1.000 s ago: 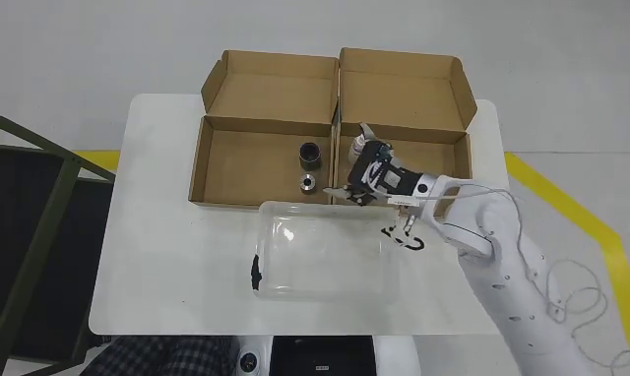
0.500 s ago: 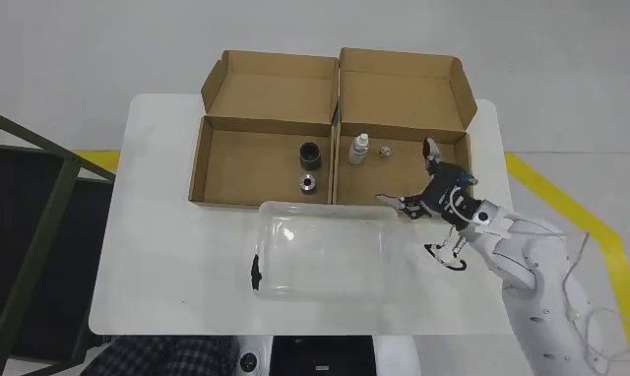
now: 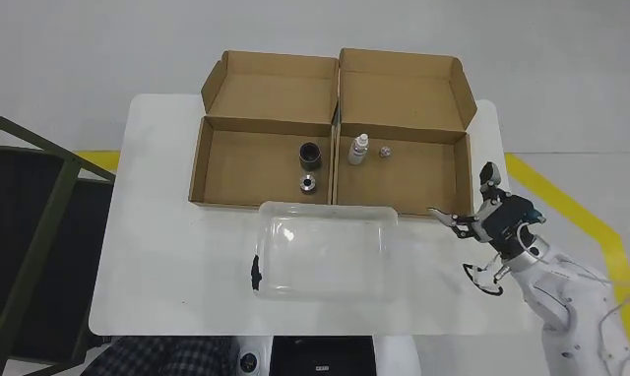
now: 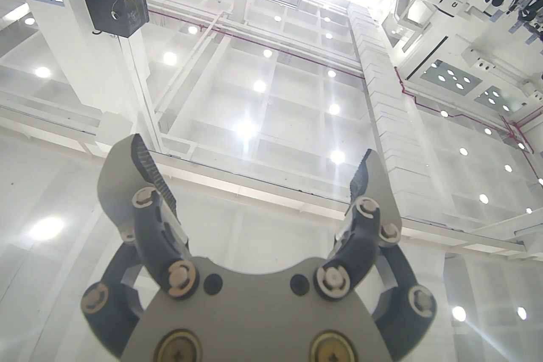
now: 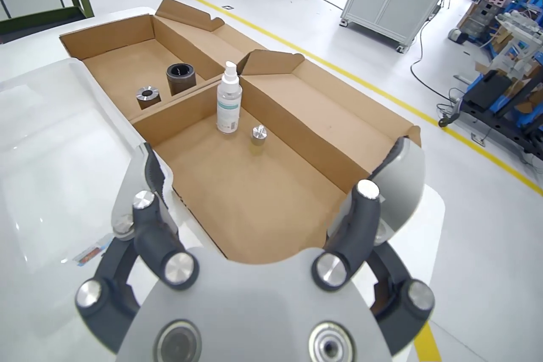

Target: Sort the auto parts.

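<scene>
The right tool (image 3: 464, 193), spread apart and empty, has withdrawn from the right box (image 3: 413, 182), leaving the spray bottle (image 3: 358, 149) inside; placement appears complete.

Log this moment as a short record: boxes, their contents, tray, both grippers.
Left box: dark cylinder, silver ring
Right box: spray bottle upright, small metal knob
Clear tray: on the table in front of both boxes
Right gripper: fingers open, holding nothing, beside the right box's front outer corner
Left gripper: fingers open, holding nothing, pointed at the ceiling
</scene>
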Tool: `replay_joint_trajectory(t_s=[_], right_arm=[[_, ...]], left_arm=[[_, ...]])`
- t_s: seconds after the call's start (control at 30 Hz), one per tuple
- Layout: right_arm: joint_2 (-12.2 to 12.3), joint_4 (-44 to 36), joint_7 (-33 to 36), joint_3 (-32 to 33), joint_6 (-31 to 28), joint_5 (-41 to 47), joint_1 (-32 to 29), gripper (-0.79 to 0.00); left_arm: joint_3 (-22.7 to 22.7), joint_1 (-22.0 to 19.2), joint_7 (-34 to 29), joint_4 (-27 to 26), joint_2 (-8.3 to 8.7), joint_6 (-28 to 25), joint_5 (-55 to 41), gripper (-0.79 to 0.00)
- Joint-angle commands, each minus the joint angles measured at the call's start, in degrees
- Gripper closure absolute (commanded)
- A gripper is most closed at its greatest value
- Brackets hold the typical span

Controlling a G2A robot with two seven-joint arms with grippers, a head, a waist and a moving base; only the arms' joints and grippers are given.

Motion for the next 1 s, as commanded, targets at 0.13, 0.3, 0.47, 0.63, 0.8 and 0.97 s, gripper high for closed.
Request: replay_joint_trajectory(t_s=[0.13,0.3,0.47,0.63,0.8,0.97], right_arm=[[0.27,1.55,-4.88,3.17,-0.48,-2.08,-3.76,-0.785],[0.45,2.57,-7.37,4.38,-1.12,-2.95,-5.19,-0.785],[0.58,3.84,-9.39,4.93,-1.25,-3.57,-5.82,-0.785],[0.70,4.63,-9.65,5.07,-1.16,-4.36,-5.88,-0.785],[0.71,4.64,-9.65,5.07,-1.16,-4.38,-5.88,-0.785],[0.71,4.63,-9.65,5.07,-1.16,-4.36,-5.88,-0.785]], left_arm=[[0.00,0.00,0.00,0.00,0.00,0.00,0.00,-0.785],[0.00,0.00,0.00,0.00,0.00,0.00,0.00,-0.785],[0.00,0.00,0.00,0.00,0.00,0.00,0.00,-0.785],[0.00,0.00,0.00,0.00,0.00,0.00,0.00,-0.785],[0.00,0.00,0.00,0.00,0.00,0.00,0.00,-0.785],[0.00,0.00,0.00,0.00,0.00,0.00,0.00,-0.785]])
